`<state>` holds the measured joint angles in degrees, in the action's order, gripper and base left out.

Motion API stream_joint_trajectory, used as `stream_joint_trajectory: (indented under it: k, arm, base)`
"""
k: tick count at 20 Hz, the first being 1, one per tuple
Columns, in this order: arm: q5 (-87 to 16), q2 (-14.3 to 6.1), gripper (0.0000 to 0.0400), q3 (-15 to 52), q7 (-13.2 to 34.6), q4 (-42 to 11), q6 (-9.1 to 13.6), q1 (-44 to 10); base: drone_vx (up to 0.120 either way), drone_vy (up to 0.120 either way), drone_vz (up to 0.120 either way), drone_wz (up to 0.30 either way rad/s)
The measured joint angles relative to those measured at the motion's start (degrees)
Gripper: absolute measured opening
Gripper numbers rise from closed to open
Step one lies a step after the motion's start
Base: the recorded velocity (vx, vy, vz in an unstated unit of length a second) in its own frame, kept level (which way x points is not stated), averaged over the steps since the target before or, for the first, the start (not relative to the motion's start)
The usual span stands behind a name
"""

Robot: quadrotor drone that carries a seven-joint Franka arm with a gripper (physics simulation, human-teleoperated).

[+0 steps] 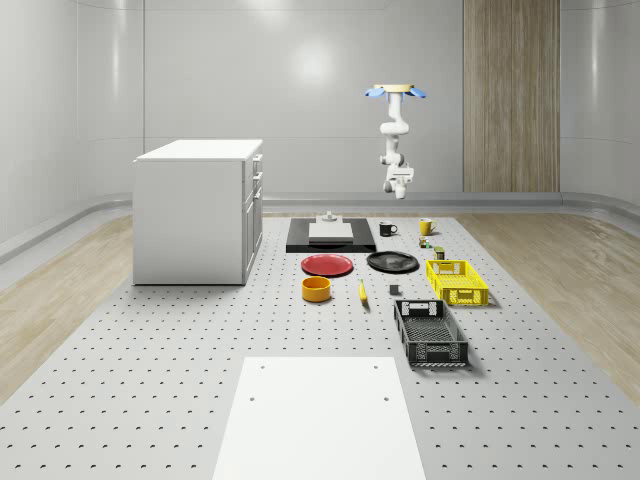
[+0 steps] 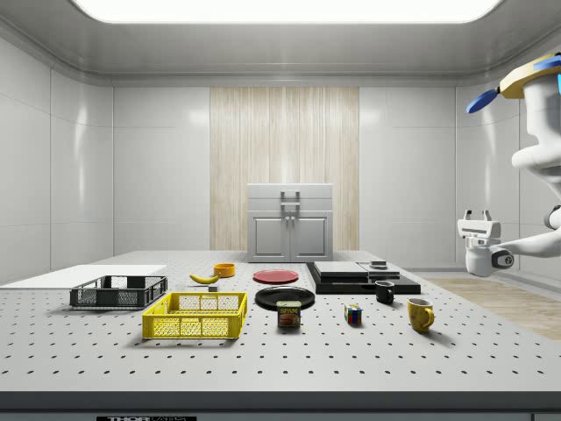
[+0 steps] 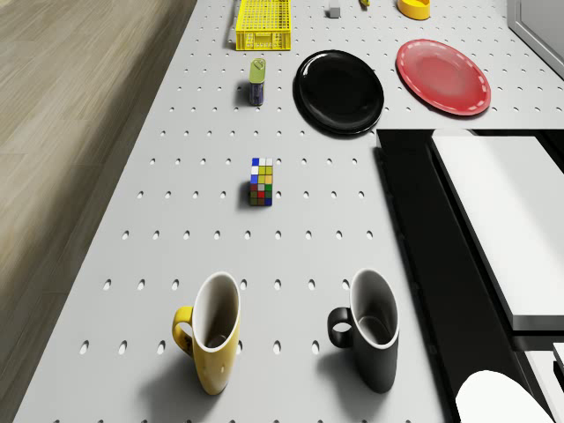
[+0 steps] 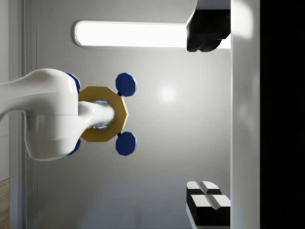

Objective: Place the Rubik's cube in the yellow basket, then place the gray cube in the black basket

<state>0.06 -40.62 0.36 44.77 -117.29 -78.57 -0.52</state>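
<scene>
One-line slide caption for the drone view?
Rubik's cube lies untouched on the perforated table, beyond a yellow mug and black mug.

A pale grey-walled room with a wood-panelled strip (image 1: 510, 95) on the far wall, wood flooring (image 1: 50, 300) round the edges, a perforated grey platform (image 1: 150, 380) in the middle — and a white cabinet (image 1: 198, 210) standing at its far left.
</scene>
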Motion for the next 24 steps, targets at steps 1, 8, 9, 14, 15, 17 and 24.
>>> stream_joint_trajectory:
  k: [1,8,9,14,15,17,24]
  arm:
    - [-0.02,-0.03,0.04,0.02,0.0,-0.03,-0.04,-0.01]
    - [-0.35,-0.24,0.04,0.27,0.03,-0.23,-0.34,-0.1]
    - [-0.44,-0.27,0.04,0.33,0.04,-0.26,-0.39,-0.12]
    - [-1.2,-0.42,0.04,0.88,0.14,-0.42,-0.61,-0.3]
    - [-1.45,-0.46,0.04,1.06,0.17,-0.45,-0.65,-0.35]
    - [-2.08,-0.52,0.04,1.52,0.25,-0.53,-0.74,-0.5]
    - [-7.11,-0.82,0.04,5.09,0.92,-1.06,-1.11,-1.6]
  base:
    - [0.12,0.12,0.0,0.0]
    - [0.12,0.12,0.0,0.0]
    - [0.12,0.12,0.0,0.0]
    - [0.12,0.12,0.0,0.0]
    - [0.12,0.12,0.0,0.0]
    - [0.12,0.08,0.0,0.0]
    - [0.12,0.0,0.0,0.0]
